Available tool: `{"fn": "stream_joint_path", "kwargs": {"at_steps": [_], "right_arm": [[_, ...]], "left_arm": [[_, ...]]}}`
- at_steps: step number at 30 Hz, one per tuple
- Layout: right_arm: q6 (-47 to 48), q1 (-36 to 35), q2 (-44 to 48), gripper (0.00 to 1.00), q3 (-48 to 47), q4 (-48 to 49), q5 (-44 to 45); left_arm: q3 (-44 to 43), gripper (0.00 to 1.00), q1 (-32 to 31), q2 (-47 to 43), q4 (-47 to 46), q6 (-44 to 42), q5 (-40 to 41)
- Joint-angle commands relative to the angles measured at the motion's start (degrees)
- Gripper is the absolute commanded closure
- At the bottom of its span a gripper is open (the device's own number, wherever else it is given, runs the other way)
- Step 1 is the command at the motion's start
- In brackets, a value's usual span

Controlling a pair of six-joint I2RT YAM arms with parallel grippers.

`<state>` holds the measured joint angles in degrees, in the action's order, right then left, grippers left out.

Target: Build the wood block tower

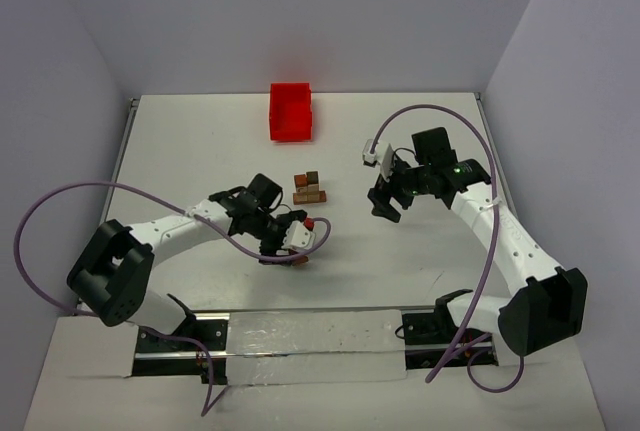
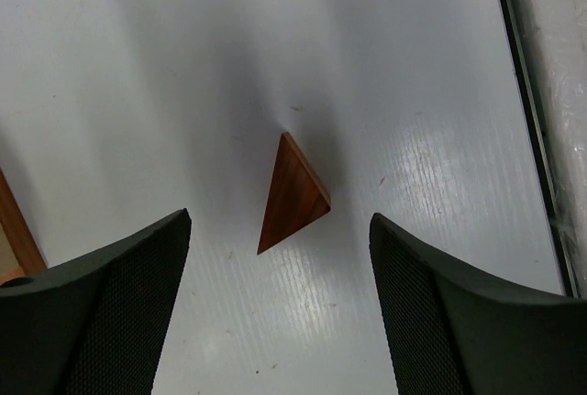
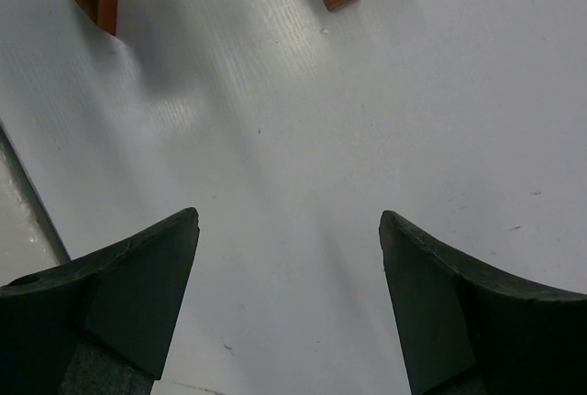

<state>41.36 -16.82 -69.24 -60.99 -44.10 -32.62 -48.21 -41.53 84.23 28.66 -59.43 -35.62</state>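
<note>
While bhd tower point(image 1: 310, 187), red bin point(image 1: 291, 129) upright

Top camera looks down from behind me; both wrist cameras face the table point(image 1: 200, 141) close past my fingers point(image 2: 101, 312), sharing the wedge point(image 2: 293, 195).

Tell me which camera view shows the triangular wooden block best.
Left wrist view: the triangular wooden block lies whole and sharp on the table between the left fingers. The right wrist view catches it at its top left edge, partly cut off. The top external view shows only a brown sliver under the left fingers.
</note>
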Motion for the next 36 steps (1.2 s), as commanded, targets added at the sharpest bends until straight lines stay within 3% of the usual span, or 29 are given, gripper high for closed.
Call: {"fn": "stream_joint_path", "kwargs": {"at_steps": [1,14,26,32,36], "right_arm": [[-0.44,0.3,-0.89,0.14,-1.12,1.21,-1.13],[0.99,0.34,-1.42,0.14,-1.18,1.13,-1.15],[2.49,0.3,0.38,0.15,-0.45,0.85,-1.65],[5.44,0.3,4.65,0.16,1.99,1.04,-0.4],[11.7,0.38,8.67,0.16,1.93,-1.45,1.52]], "left_arm": [[-0.07,0.16,-1.61,2.21,-2.87,-2.36,-1.12],[-4.73,0.35,-2.06,8.82,0.21,0.19,-0.08],[-5.6,0.65,-1.97,9.42,1.04,1.77,-0.19],[-9.89,0.81,-1.88,6.18,6.91,6.03,-7.64],[-14.43,0.84,-1.02,2.75,11.73,12.55,-17.26]]}}
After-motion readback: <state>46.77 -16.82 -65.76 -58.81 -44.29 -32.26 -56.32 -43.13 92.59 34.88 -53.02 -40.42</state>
